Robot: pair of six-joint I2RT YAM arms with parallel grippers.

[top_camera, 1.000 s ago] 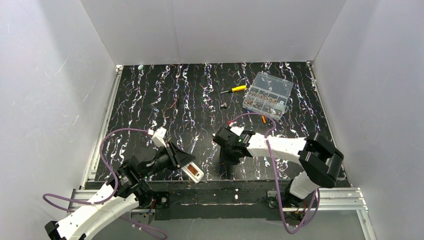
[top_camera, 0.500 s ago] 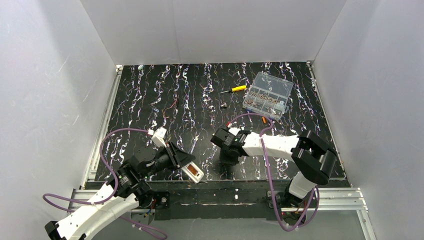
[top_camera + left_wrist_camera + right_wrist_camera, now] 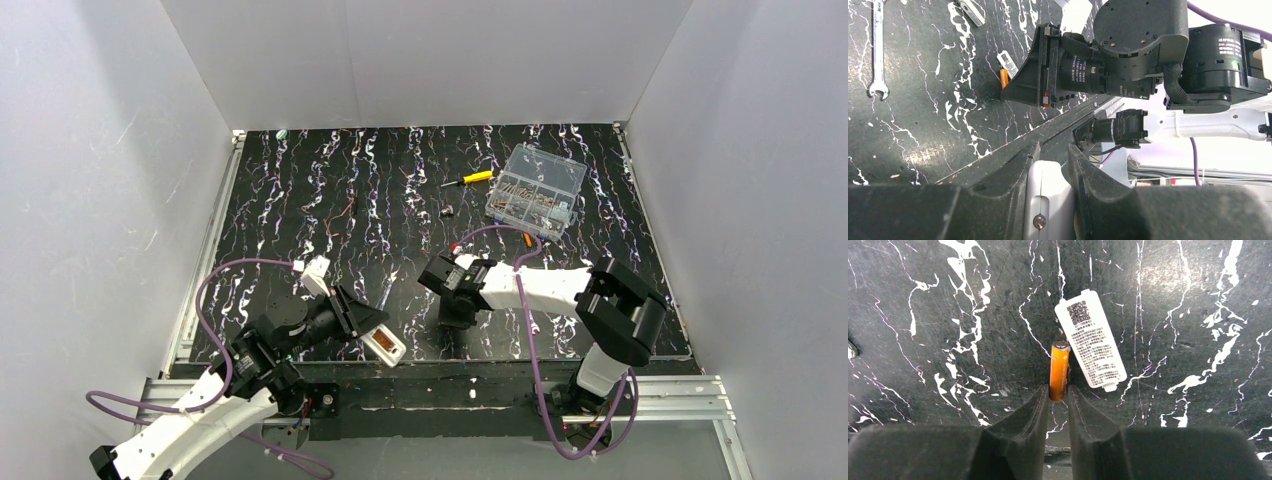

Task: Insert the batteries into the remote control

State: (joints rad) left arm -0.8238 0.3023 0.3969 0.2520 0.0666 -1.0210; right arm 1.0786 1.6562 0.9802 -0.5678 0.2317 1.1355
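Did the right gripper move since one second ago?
Yes. The right gripper shifted slightly left, away from the clear compartment box, toward the remote control.

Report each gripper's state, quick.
Left gripper: closed on the remote control.
Right gripper: fingers flank one battery, nearly closed; grip cannot be told.

left pincer grips remote control at table near edge; right pincer low over table.
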